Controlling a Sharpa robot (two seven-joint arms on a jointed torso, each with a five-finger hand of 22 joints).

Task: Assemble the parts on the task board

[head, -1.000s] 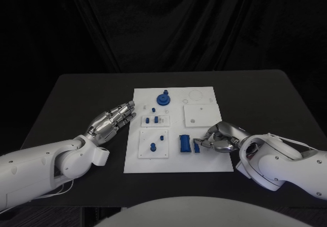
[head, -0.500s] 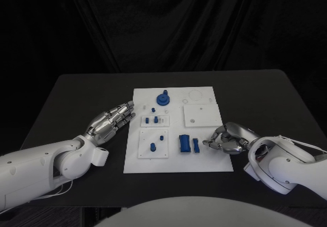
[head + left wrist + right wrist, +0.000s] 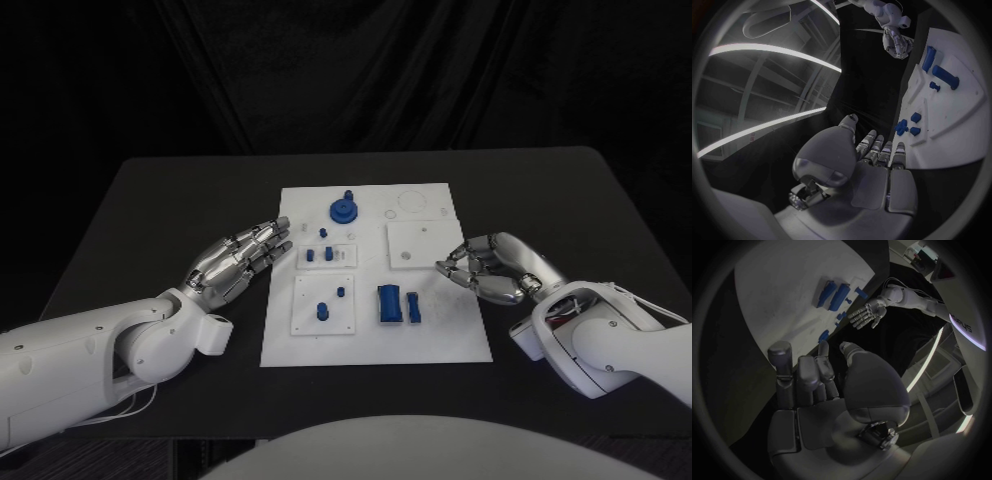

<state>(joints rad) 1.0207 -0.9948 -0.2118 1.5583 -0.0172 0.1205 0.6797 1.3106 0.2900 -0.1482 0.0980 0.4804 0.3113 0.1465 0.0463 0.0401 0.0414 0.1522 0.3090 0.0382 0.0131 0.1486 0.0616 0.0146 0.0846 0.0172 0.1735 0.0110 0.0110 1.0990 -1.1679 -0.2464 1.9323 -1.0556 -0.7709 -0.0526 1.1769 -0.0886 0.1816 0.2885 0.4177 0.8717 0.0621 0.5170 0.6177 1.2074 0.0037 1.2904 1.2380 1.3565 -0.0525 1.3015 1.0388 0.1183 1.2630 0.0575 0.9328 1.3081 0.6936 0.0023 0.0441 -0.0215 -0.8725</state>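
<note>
No writing can be read on the white task board (image 3: 433, 345), a flat rectangular plate lying in the middle of the matte black table (image 3: 159, 200). Raised square panels sit on the board, and faint circular outlines mark its far right corner. The blue parts look smooth and moulded: a round knob-like part (image 3: 346, 209) at the far end, small pegs (image 3: 329, 254) on a panel at the left, a blocky rectangular part (image 3: 389, 304) with a slimmer bar (image 3: 415, 307) just beside it near the front. The left hand (image 3: 240, 259), silver and glossy, hovers above the table with fingers extended, holding nothing, beside the board's left edge. The right hand (image 3: 493, 267) sits at the right edge, fingers curled inward, gripping nothing visible.
</note>
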